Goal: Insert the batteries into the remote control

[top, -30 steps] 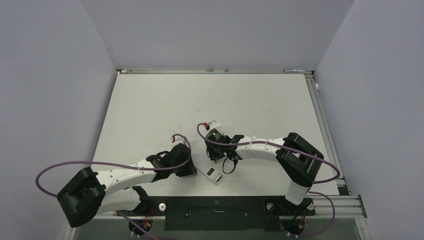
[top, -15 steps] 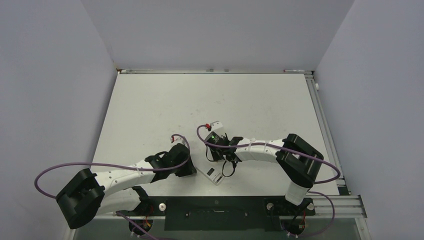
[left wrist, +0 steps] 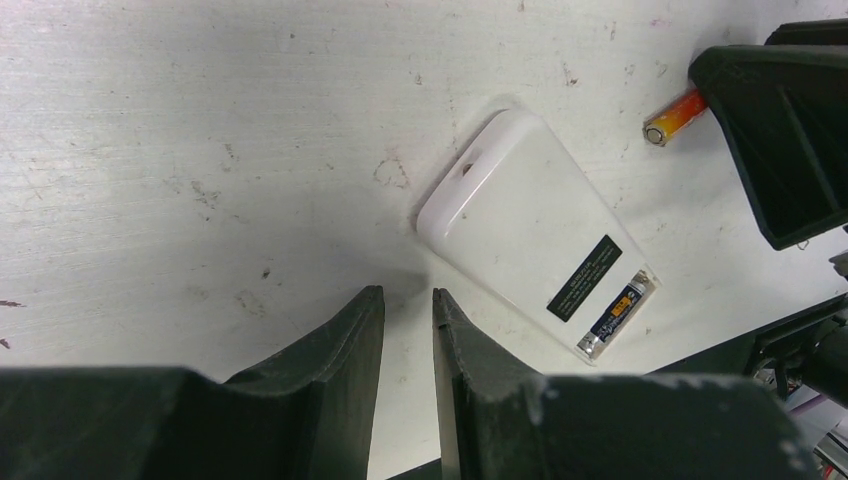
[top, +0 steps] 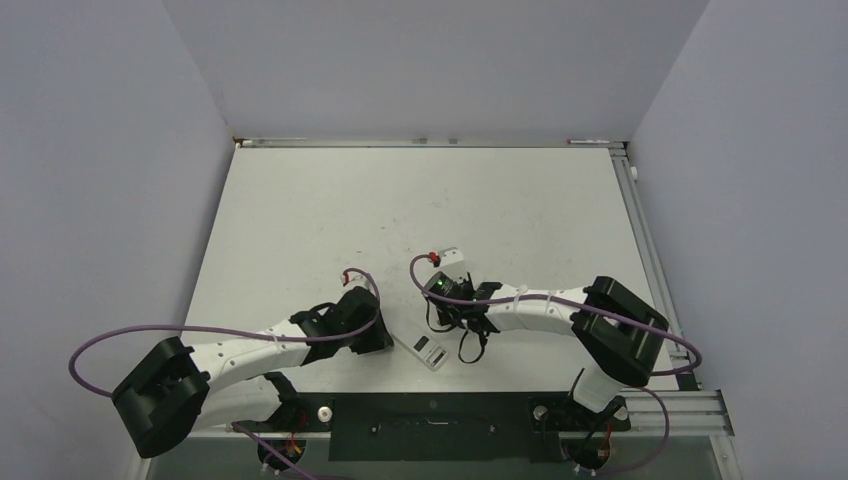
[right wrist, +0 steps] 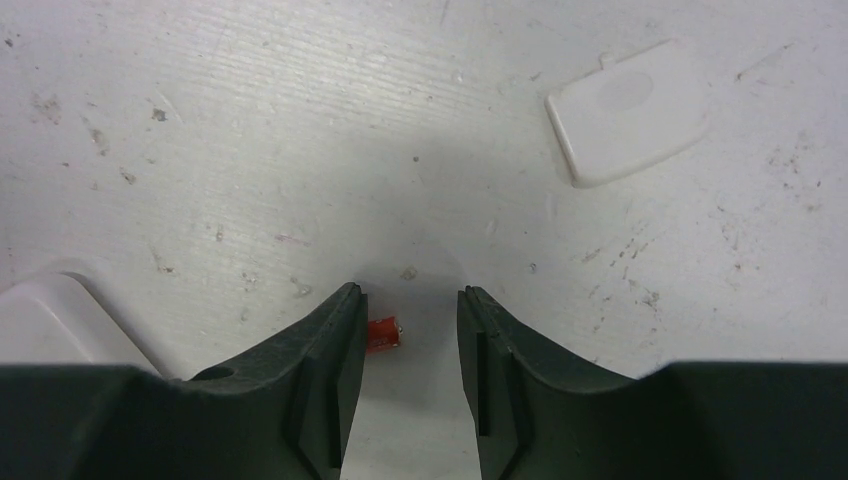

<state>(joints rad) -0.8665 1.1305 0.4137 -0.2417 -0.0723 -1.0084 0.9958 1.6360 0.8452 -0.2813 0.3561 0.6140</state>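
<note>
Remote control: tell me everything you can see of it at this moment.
The remote control is a flat white bar, plastic by its look, lying back-up and diagonal on the table. One end is rounded with a small notch. Near the other end sits a black label, then an open bay holding one battery. The left hand stands close beside it, not touching.

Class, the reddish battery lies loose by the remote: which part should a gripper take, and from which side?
I would take the reddish battery at mid-length, coming straight down from above, one finger on each long side. It lies flat on the table, a thin cylinder with small ends, apart from the remote control.
</note>
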